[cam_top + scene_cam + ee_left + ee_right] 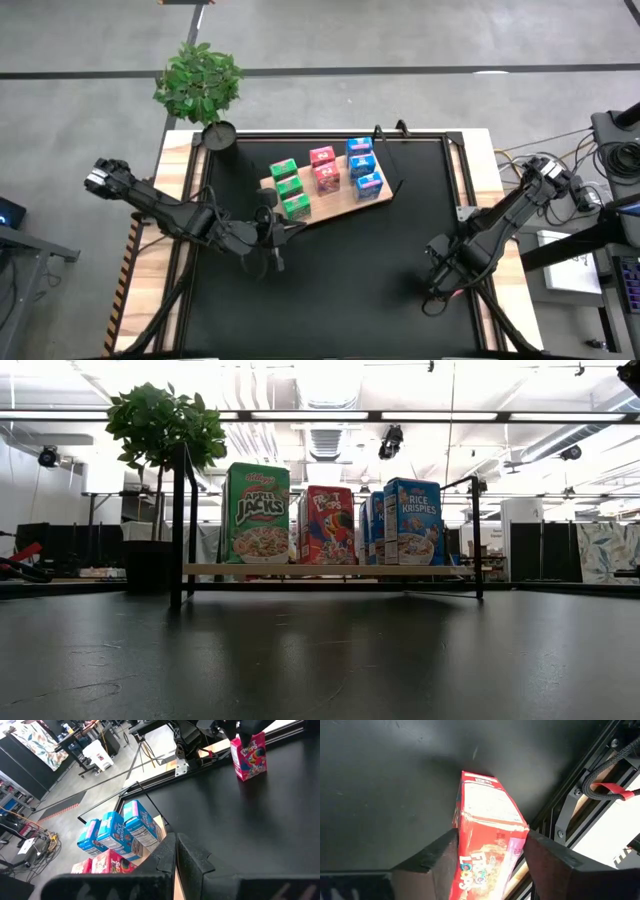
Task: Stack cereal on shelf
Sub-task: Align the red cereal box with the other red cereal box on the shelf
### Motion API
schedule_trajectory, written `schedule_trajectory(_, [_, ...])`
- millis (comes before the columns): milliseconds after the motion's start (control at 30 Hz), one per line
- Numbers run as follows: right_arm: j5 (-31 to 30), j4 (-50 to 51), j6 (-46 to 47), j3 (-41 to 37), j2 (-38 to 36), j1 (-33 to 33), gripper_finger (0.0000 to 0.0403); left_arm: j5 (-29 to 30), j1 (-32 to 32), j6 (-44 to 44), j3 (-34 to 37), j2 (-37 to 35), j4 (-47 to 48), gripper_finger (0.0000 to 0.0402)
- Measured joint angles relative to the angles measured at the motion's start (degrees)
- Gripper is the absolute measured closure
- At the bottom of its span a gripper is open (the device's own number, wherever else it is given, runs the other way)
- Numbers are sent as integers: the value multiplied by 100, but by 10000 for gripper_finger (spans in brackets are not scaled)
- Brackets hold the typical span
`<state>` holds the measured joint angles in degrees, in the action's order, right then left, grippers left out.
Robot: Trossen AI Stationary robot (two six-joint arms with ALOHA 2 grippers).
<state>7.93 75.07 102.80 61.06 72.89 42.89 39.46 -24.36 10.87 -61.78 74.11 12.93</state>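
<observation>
The shelf is a light-wood board raised on black legs at the far middle of the black mat. On it stand three green, two pink-red and three blue cereal boxes, also seen in a row in the low view. Another pink-red box stands on the mat near the right edge, under my right gripper, which is shut on it. The arm hides this box in the high view. My left gripper is shut with nothing between its fingers, and hovers over the mat just near of the shelf's left end. My right gripper pinches the pink-red box between its two fingers on two opposite faces, at the box's upper end. The fingers come from above, pointing down. The box stands about upright with its bottom on the black mat.
A potted plant stands at the mat's far left corner. Black frame rails run along the mat's edges, with cables beyond the right side. Bare mat lies between the two arms.
</observation>
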Motion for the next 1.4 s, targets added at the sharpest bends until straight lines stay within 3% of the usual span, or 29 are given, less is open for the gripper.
schedule_trajectory(200, [-89,-43,-215,7,1,-2,227,0,0,-20,0,0,-3,402])
schedule_trajectory(467, [-1423,-61,-1057,202,-1,-205,232,0,0,-93,-4,0,-26,402])
schedule_trajectory(700, [-2214,-459,-2515,270,1,-756,232,-2,-11,-144,-7,0,-57,402])
schedule_trajectory(1167, [-2306,-2219,-6261,894,8,-2272,232,-2,-33,-253,-33,0,-78,402])
schedule_trajectory(1400, [-2280,-2570,-7598,1485,109,-3039,232,-2,-33,-242,-33,0,-138,402])
